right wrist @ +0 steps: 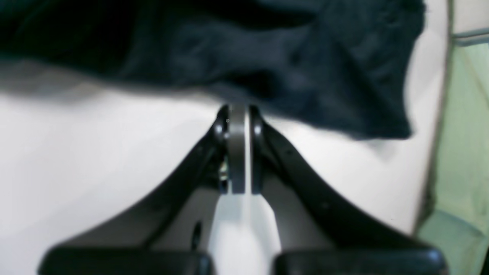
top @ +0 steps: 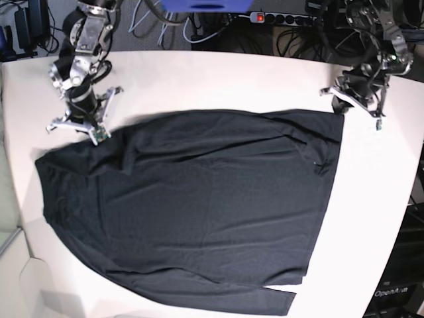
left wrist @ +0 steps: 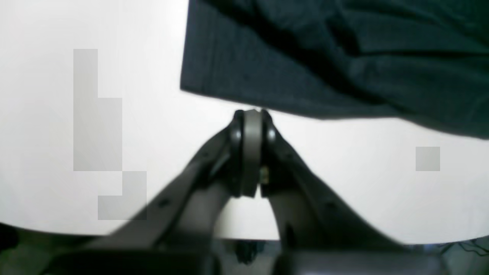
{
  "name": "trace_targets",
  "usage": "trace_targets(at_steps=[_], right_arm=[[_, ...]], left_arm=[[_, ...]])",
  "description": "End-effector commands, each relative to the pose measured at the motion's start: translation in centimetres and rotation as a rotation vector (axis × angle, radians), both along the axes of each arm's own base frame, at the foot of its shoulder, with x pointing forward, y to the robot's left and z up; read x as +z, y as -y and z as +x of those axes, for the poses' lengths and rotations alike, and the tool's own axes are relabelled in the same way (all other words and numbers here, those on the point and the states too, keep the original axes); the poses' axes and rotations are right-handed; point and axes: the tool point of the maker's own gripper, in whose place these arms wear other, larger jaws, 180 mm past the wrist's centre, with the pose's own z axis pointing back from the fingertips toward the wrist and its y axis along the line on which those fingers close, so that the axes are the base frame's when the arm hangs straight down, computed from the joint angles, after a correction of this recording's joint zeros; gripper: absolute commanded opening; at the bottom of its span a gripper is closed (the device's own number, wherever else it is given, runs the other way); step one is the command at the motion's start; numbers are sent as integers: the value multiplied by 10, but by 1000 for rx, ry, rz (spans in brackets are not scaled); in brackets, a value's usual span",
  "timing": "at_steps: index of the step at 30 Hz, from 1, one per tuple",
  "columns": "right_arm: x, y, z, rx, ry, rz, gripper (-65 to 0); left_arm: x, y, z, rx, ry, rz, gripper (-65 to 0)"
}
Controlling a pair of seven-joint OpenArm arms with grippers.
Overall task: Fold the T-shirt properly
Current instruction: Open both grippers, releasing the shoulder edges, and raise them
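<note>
A: Right, closest in first: what are the two grippers doing?

B: In each wrist view the jaws are pressed together. The left gripper (left wrist: 252, 112) sits at the hem edge of the T-shirt (left wrist: 324, 65), with bare white surface (left wrist: 133, 126) on either side. Whether any cloth is pinched there I can't quite make out. The right gripper (right wrist: 237, 109) is likewise closed at a rumpled corner of the shirt, and that view is blurred, but the jaws hold nothing.

A: And farther out?

B: From the base view the T-shirt (top: 199, 199) lies spread nearly flat across the surface (top: 377, 199), its long axis running side to side. The left gripper (top: 343, 96) is at one far corner, the right gripper (top: 93, 131) at the other. So the cloth lies ahead of both, each arm nearest its own corner.
</note>
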Motion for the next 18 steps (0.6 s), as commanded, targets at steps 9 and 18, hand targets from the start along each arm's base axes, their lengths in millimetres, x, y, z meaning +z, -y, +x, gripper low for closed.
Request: trace_targets(at_steps=[9, 18], right_arm=[[-12, -3, -17, 71, -26, -50, -641], [4, -12, -15, -8, 80, 60, -601]], left_arm=[[-8, -4, -2, 3, -9, -18, -650], [-3, -9, 2, -6, 2, 3, -499]])
